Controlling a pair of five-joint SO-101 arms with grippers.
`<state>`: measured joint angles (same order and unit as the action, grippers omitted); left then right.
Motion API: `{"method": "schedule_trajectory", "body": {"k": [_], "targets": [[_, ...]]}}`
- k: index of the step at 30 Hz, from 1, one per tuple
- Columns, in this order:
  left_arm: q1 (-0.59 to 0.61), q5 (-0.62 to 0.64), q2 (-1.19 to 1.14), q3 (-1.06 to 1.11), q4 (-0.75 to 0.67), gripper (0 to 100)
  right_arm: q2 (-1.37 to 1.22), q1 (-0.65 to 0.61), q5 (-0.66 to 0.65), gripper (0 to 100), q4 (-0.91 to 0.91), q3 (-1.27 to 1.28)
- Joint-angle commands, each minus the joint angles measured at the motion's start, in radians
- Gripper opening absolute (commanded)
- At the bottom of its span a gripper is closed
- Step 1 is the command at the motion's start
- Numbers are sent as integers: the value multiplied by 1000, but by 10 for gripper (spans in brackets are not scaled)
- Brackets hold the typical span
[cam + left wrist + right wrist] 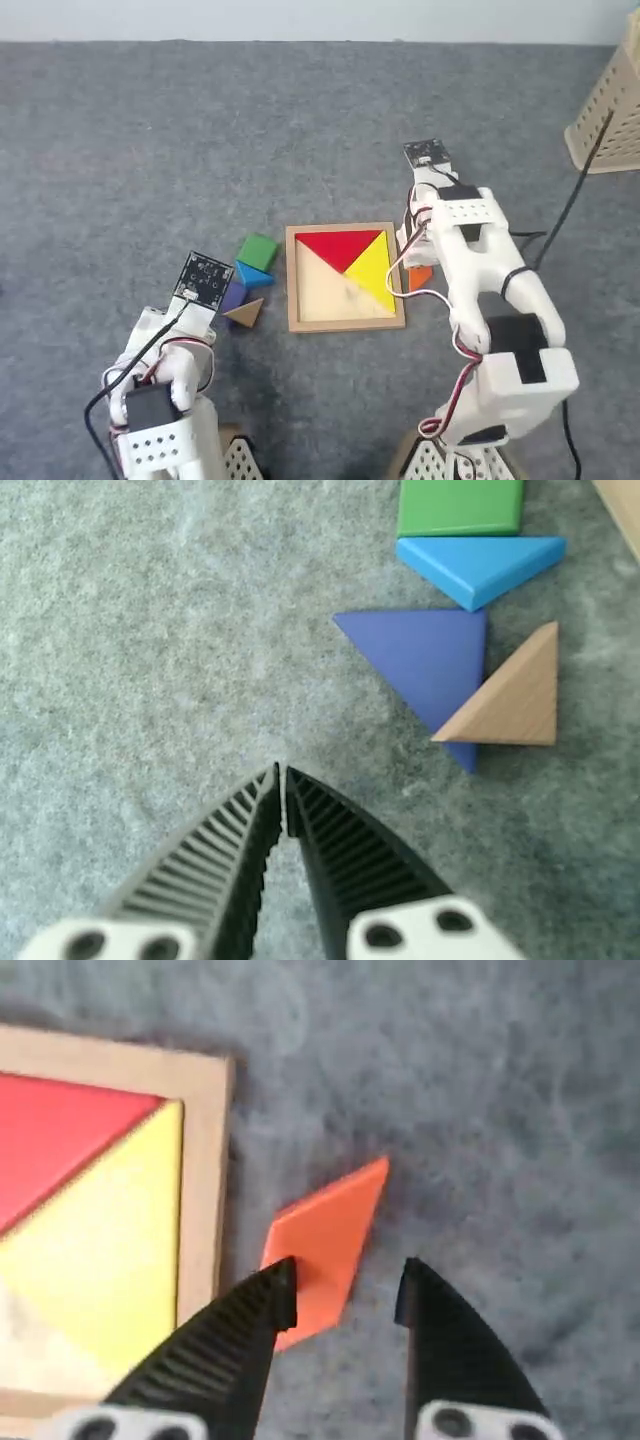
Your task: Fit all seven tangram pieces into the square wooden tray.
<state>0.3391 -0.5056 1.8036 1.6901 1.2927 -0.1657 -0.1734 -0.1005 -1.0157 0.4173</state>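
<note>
The left arm stood at the near left of the grey carpet (150, 130). The left gripper (283, 773) pointed down at bare carpet with its two fingers pressed together, holding nothing.

Just beyond its tips lay four loose pieces in a cluster. The purple triangle (425, 665) was nearest the gripper. The tan wooden triangle (510, 700) lay against it, and one corner overlapped the purple piece's edge. Past these came the blue triangle (480, 565), its point touching the purple one. The green square (460, 507) sat flush against the blue triangle's long side. In the high view this cluster sat just left of the square wooden tray (293, 280).

The tray held two pieces. The red triangle (340, 247) filled the far part and the yellow triangle (373, 270) filled the right part. They met along one edge, and the remaining floor was bare wood.

Just right of the tray, apart from its rim, the orange parallelogram (325, 1250) lay flat on the carpet. The right gripper (345, 1285) hung over it with its fingers spread apart. One fingertip (275, 1285) overlapped the piece's tray-side edge, and the other was over carpet on the piece's far side. Whether either tip touched the piece could not be told.

A beige perforated basket (610, 110) stood at the far right edge.
</note>
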Motion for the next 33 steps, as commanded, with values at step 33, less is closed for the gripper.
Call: {"method": "schedule_trajectory", "body": {"k": [33], "targets": [[6,-11,12,-4,3,13,27,-47,-35,177,50,17]]}}
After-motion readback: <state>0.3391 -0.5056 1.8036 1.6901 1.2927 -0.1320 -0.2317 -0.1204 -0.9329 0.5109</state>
